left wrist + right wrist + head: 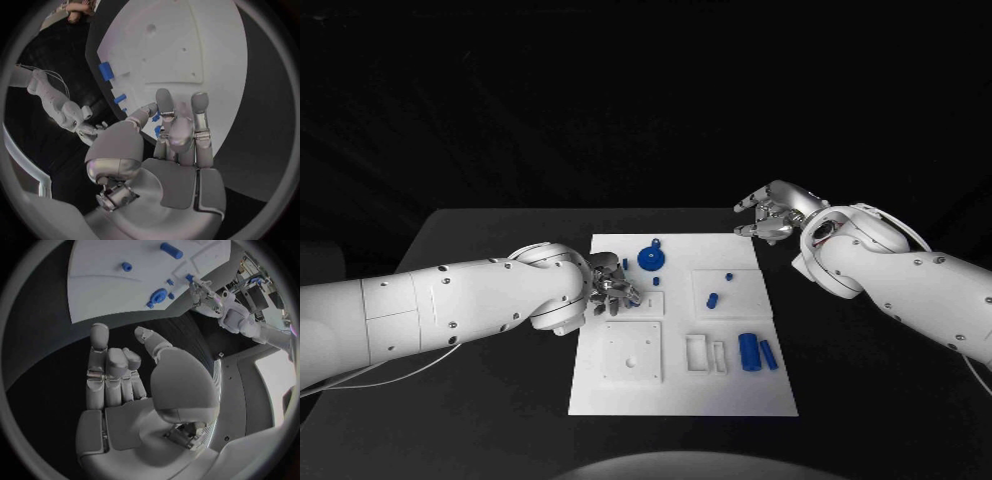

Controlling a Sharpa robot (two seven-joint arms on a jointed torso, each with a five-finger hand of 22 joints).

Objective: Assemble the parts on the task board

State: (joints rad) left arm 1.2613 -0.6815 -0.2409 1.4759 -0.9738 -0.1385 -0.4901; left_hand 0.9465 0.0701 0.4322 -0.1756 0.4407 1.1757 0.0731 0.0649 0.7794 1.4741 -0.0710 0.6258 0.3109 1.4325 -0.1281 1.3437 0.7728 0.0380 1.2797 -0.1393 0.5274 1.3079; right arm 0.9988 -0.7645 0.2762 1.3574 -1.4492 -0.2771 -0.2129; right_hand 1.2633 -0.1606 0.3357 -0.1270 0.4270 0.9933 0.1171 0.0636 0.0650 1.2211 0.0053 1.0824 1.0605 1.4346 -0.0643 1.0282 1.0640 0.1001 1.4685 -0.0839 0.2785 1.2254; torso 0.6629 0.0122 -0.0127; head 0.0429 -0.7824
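Note:
The white task board (682, 385) lies in the middle of the black table. My left hand (607, 286) hovers at the board's left edge, and a small blue part (625, 265) shows between its thumb and a finger; the same part (155, 118) peeks out between them in the left wrist view. A blue gear-like part (655, 260) sits near the far edge. Two short blue pegs (728, 275) (713, 298) lie right of centre. Two blue cylinders (749, 350) rest near the right edge. My right hand (773, 214) hangs empty beyond the board's far right corner, fingers apart (115, 375).
A square white plate (633, 352) and white slotted blocks (705, 352) are set into the board's near half. Bare black table (473, 400) surrounds the board on all sides.

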